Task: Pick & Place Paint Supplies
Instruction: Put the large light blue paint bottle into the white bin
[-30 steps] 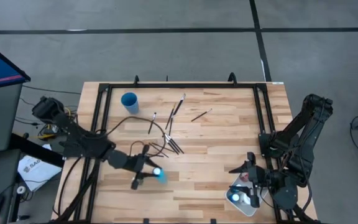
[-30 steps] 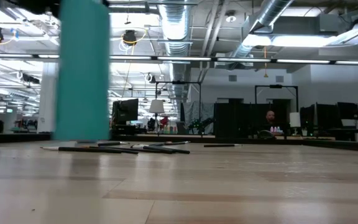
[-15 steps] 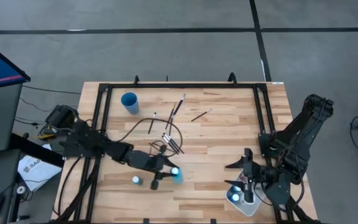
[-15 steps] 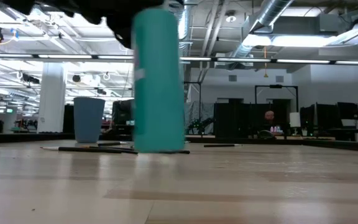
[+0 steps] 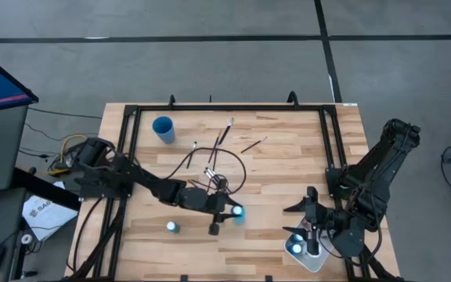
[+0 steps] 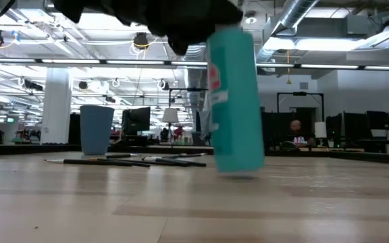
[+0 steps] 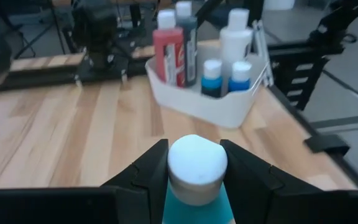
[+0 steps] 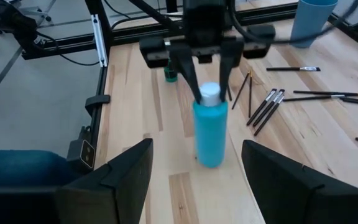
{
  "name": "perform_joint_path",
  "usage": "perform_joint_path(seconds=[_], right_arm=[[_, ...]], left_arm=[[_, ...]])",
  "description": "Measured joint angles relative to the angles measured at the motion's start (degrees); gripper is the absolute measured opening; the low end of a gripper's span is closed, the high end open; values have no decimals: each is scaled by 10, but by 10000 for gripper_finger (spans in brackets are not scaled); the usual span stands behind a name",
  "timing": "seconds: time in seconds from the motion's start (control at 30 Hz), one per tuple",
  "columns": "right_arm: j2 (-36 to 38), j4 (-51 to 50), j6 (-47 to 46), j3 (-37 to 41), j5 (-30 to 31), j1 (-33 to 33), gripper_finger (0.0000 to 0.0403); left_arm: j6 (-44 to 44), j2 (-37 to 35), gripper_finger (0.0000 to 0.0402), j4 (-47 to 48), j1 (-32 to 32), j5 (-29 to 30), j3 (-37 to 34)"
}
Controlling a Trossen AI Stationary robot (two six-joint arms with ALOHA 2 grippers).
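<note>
A teal paint bottle (image 5: pixel 239 212) with a white cap stands nearly upright over the middle of the table, and my left gripper (image 5: pixel 232 211) is shut on its top. The low view shows its body (image 6: pixel 235 101) and the right wrist view shows it from the front (image 8: pixel 210 134). My right gripper (image 5: pixel 302 207) hangs open at the near right, above the white tray (image 5: pixel 316 265). A small teal bottle (image 5: pixel 171 227) stands on the wood at the near left. Several dark brushes (image 5: pixel 218 178) lie flat mid-table. My left gripper pinches the bottle's white cap (image 7: pixel 196 163) between its two fingers (image 7: pixel 156 167), one on each side. The fingers come from the table's left, slanting slightly down. The bottle hangs below them, a little tilted, its base (image 6: pixel 240 170) close over the wood; whether it touches, I cannot tell.
The white tray (image 7: pixel 211 107) holds red, dark, white and two small blue bottles. A blue cup (image 5: pixel 163 128) stands at the far left. More brushes (image 8: pixel 266 102) lie spread toward the far side. A black frame rail (image 5: pixel 329 149) runs along the table's right side.
My left gripper has carried the teal bottle toward the table's right edge and the tray, staying shut on its cap. The bottle has stayed nearly upright and low over the wood. The small teal bottle at the near left has come into sight behind the arm.
</note>
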State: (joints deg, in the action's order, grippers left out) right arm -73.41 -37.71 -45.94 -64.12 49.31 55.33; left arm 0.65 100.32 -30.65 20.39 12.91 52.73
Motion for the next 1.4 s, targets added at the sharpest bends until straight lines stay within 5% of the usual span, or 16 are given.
perform_joint_path(seconds=[0.33,0.83,1.1,1.4], right_arm=[[0,-6,0,0,0,0,239],[-1,-7,30,0,-17,-51,241],[-43,70,151,0,-116,-154,241],[-101,121,233,0,-196,-225,241]], left_arm=[[6,6,137,2,-2,-4,1],[-24,1,284,13,0,-11,0],[-35,-68,299,134,2,-4,-1],[-29,-223,298,337,41,85,-1]])
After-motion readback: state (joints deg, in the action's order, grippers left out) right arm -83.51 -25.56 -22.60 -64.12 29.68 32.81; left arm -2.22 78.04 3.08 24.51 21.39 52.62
